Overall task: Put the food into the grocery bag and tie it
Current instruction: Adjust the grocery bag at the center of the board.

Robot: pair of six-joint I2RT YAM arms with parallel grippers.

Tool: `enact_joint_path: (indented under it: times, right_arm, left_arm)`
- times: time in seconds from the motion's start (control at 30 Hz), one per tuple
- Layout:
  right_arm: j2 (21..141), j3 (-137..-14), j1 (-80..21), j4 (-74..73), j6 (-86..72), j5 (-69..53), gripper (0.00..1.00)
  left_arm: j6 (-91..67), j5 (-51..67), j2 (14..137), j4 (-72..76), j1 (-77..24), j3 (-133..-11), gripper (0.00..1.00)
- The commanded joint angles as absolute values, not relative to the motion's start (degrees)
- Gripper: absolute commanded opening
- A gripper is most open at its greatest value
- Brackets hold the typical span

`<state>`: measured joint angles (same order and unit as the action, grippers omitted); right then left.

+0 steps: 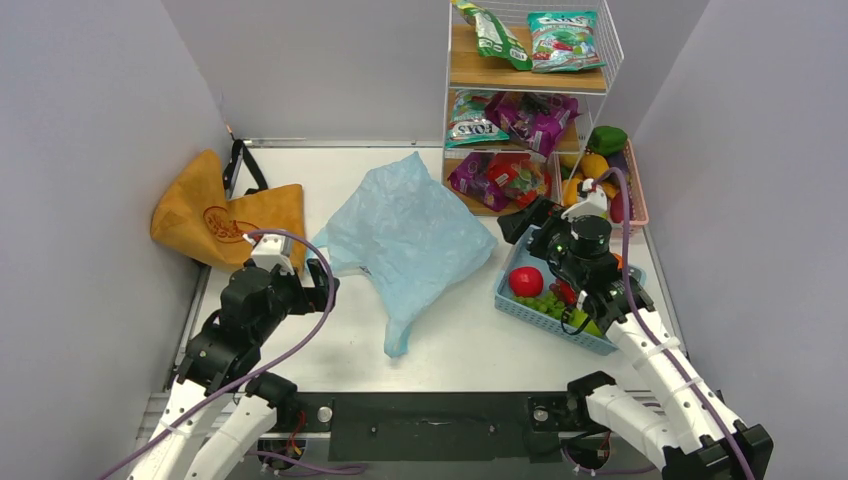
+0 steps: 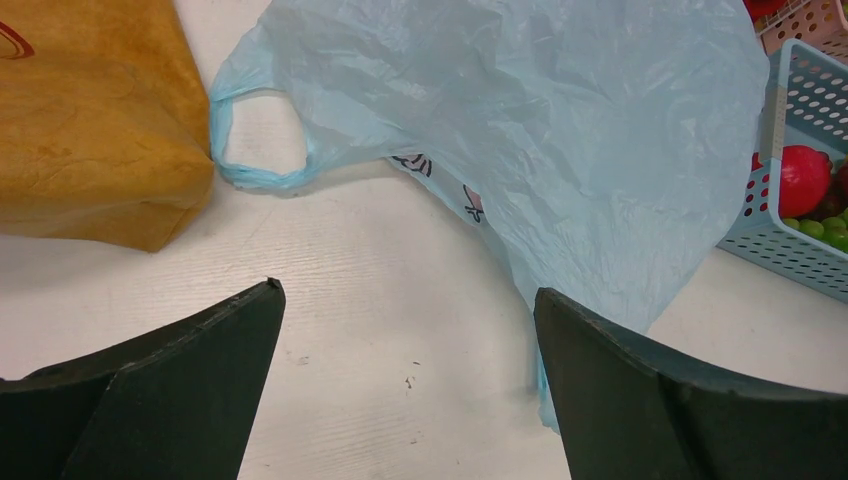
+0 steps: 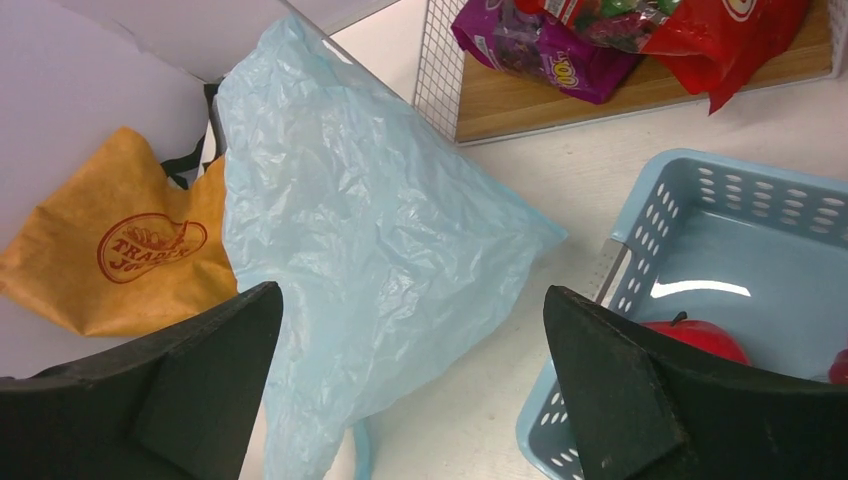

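Two red words, legible only as "TRADER JO", are printed inside an oval emblem on the stiff tan-orange tote [image 3: 120,250], which is slumped at the far left of the white table [image 1: 300,170]. "FOX" can be read on a pale snack packet [image 1: 470,125] on the middle shelf of the white wire rack [image 1: 612,50]; the lettering on the purple packets is too blurred to be read.

The grocery bag [image 1: 410,235], of thin, crinkled, translucent light blue plastic, is spread flat mid-table between tote and rack. One loop handle [image 2: 255,172] lies just beside the tote, and black-line cartoon print [image 2: 440,175] shows at an edge.

A glossy round red fruit [image 1: 526,281] and green grapes [image 1: 550,303] are held in a perforated light blue basket [image 1: 545,325] at the right. An orange-yellow pepper [image 1: 592,165] sits in a pink basket [image 1: 640,200] behind.

The left gripper [image 2: 405,300] is spread wide over bare table near the bag, nothing grasped. The right gripper [image 3: 415,290] is likewise released, at the blue basket's edge beside the bag.
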<state>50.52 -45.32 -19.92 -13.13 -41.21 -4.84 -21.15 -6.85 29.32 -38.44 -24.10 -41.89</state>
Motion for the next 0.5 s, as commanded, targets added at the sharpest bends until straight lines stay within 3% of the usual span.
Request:
enact_joint_path:
  times: [0.0, 0.23, 0.47]
  right_arm:
    - [51.14, -45.62, -21.79, -10.59, -42.25, -3.22, 1.0]
    - [56.21, -45.71, -23.66, -11.67, -45.05, -3.86, 1.0]
    - [58.54, -44.05, -32.15, -8.37, -47.83, -2.34, 1.0]
  left_arm:
    - [-20.0, -5.48, 30.08, -34.89, -24.48, -42.31, 0.96]
    - [-20.22, -6.26, 30.67, -35.14, -24.52, -42.32, 0.96]
    - [-20.23, -6.81, 30.72, -34.95, -24.69, -42.06, 0.96]
